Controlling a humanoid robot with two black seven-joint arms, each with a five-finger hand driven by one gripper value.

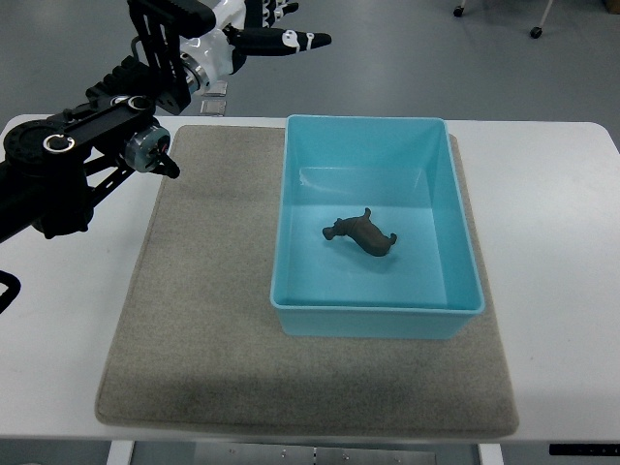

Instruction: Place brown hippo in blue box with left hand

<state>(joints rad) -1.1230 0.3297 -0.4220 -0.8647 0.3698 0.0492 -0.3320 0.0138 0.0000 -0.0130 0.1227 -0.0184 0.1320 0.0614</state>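
Brown hippo (361,233) already lying inside blue box (374,308). Left hand (276,39) up beyond box's far-left corner, fingers extended, empty. Best to keep clear of box rim.

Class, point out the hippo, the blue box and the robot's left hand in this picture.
hippo (363,235), top view, on its body.
blue box (373,323), top view, on its near wall.
left hand (281,37), top view, on its fingers.

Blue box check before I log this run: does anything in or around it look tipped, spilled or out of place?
Nothing stands out. The brown hippo lies inside the blue box, which sits squarely on the grey mat. The left hand is raised away, holding nothing.
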